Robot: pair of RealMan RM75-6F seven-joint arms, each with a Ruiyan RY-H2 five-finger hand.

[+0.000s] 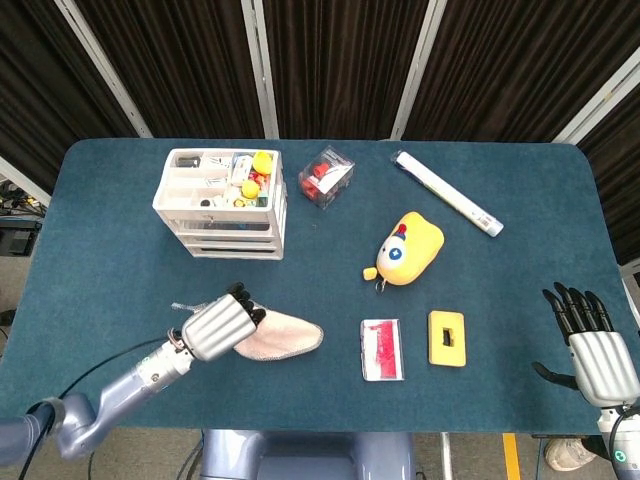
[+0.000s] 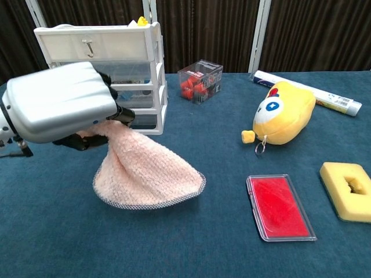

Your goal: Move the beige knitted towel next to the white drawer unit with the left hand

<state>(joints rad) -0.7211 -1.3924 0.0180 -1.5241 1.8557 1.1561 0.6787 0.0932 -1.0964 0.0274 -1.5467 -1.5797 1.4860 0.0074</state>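
Note:
My left hand [image 1: 218,327] [image 2: 61,101] grips the beige knitted towel [image 1: 285,337] [image 2: 145,172] by one end and holds it up off the blue table. The towel hangs down from the fingers, and its lower edge seems to brush the cloth. The white drawer unit [image 1: 222,204] [image 2: 107,78] stands behind and to the left of the towel, at the table's back left. My right hand [image 1: 592,348] is held open above the table's front right edge, far from the towel.
A yellow plush toy [image 1: 405,249], a red flat case [image 1: 382,349] and a yellow foam block [image 1: 446,338] lie right of the towel. A clear box of red parts [image 1: 326,178] and a white tube [image 1: 446,193] sit at the back.

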